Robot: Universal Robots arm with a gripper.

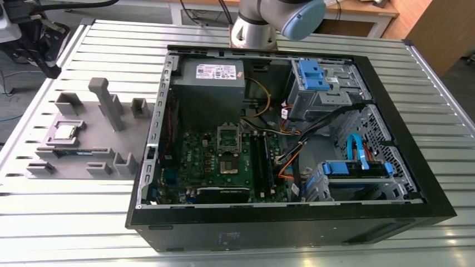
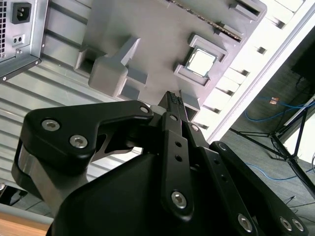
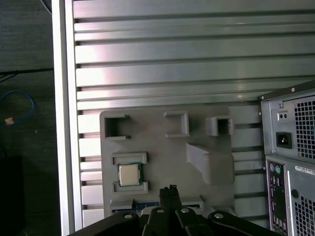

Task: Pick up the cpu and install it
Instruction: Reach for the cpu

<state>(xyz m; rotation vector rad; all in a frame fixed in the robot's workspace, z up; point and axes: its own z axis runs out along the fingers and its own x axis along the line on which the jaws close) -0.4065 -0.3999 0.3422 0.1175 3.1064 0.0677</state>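
Silver-topped cpu [image 1: 65,132] sits flat, face up, square so no real long axis, in the grey tray [image 1: 85,119] by the counter [image 1: 111,39] edge. Claw [image 3: 170,189] hovers nearby, pinched narrow, holding nothing.

Arm [image 1: 278,19] cut off at the exterior view's top edge, in the first wrist view hand [image 3: 171,190] covering part of the memory stick [image 3: 142,202], computer case [image 3: 290,162] cut off

Silver cpu [image 3: 129,174], grey tray [image 3: 162,150], black case [image 1: 297,228], ribbed silvery table [image 1: 67,222]
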